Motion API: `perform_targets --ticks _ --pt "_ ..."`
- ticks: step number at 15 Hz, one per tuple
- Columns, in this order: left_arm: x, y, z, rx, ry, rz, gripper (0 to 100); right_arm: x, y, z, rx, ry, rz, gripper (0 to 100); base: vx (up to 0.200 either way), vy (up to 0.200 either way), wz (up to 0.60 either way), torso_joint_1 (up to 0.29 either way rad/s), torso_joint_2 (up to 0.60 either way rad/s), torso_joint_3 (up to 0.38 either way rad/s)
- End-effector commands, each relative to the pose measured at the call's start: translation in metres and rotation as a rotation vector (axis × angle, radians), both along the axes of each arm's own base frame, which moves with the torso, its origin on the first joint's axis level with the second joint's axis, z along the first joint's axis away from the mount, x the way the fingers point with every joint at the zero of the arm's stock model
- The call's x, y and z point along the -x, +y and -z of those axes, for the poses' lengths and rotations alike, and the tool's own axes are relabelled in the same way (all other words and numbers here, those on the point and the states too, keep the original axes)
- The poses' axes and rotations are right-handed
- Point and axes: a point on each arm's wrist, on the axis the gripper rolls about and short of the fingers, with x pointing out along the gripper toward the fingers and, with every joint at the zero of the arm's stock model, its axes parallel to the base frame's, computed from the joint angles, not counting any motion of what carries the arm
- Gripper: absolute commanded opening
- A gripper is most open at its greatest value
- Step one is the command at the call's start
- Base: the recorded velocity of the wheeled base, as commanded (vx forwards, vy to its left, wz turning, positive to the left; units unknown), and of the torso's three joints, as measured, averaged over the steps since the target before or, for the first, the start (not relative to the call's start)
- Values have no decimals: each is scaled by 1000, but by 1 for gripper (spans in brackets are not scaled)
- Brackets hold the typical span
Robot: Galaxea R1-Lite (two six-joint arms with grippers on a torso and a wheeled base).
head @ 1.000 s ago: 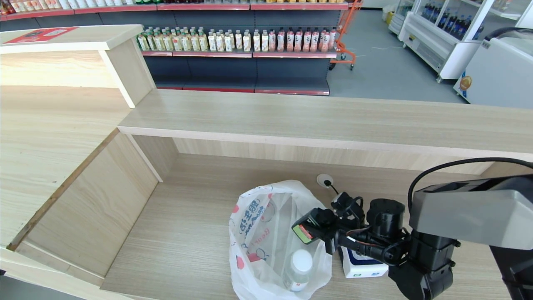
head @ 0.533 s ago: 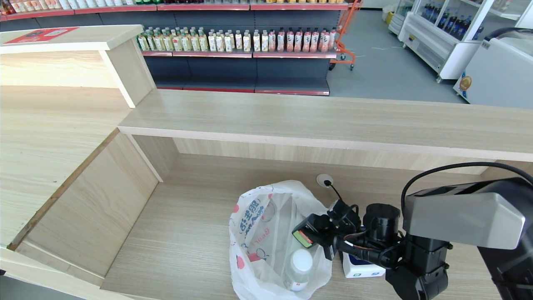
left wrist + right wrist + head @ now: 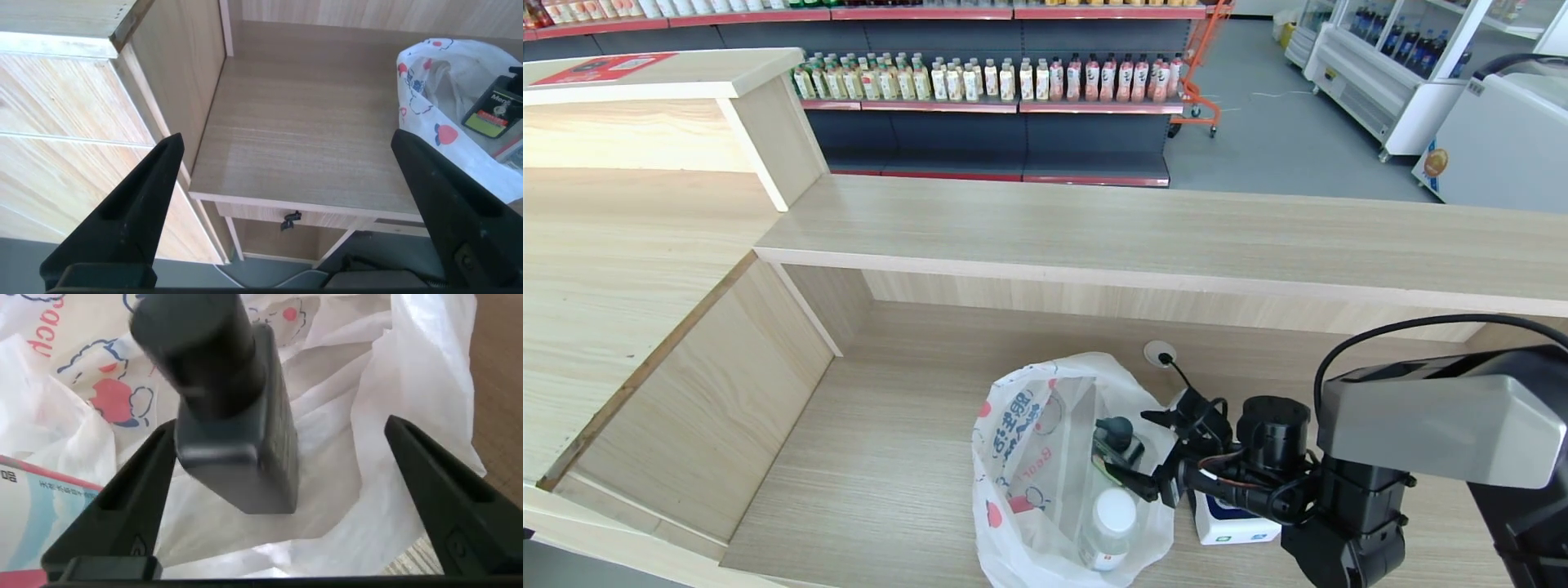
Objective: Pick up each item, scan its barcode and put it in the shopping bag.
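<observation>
Pale wood-grain counter [image 3: 890, 457]; crinkly plastic shopping bag [image 3: 1013, 490], dark squarish bottle [image 3: 1115, 429] inside; right gripper [image 3: 1129, 443], left gripper [image 3: 288, 139] splayed wide.

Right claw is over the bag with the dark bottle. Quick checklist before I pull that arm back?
1. Right claw open: ok, fingers spread wide of the dark bottle.
2. Bottle inside the shopping bag: ok.
3. Bottle settled at rest: cannot tell.
4. Claw free of bag plastic: cannot tell.
5. Everything bagged: ok, white box on the counter beside the bag is the scanner.
6. Left claw open: ok.
</observation>
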Motion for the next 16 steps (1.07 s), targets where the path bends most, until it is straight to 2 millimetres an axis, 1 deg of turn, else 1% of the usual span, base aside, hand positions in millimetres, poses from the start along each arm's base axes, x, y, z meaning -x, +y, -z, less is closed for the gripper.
perform_targets --ticks 1,4,5,6,7,9,10,11,12,13,14,15,16 --pt "0 0 0 0 1 0 100 6 -1 -22 -25 -40 -1 100 0 0 0 0 0 0" --pt "0 0 0 0 1 0 100 18 -6 -48 -47 -81 -6 100 0 0 0 0 0 0" --pt "0 0 0 0 1 0 100 19 -7 -53 -53 -93 -5 100 0 0 0 0 0 0" --pt "0 0 0 0 1 0 100 29 -11 -73 -76 -125 -4 100 0 0 0 0 0 0" --pt "0 0 0 0 1 0 100 40 -15 -87 -87 -153 -6 100 0 0 0 0 0 0" --pt "0 0 0 0 1 0 100 67 -27 -113 -106 -190 -6 100 0 0 0 0 0 0" --pt "0 0 0 0 1 0 100 85 -35 -125 -109 -190 -5 100 0 0 0 0 0 0" --pt "0 0 0 0 1 0 100 96 -40 -132 -109 -190 -3 100 0 0 0 0 0 0" --pt "0 0 0 0 1 0 100 106 -47 -144 -112 -206 26 100 0 0 0 0 0 0" --pt "0 0 0 0 1 0 100 111 -51 -152 -109 -205 74 100 0 0 0 0 0 0" --pt "0 0 0 0 1 0 100 126 -64 -165 -94 -187 237 100 0 0 0 0 0 0" --pt "0 0 0 0 1 0 100 136 -71 -167 -85 -158 323 100 0 0 0 0 0 0" --pt "0 0 0 0 1 0 100 152 -79 -172 -87 -127 379 100 0 0 0 0 0 0"
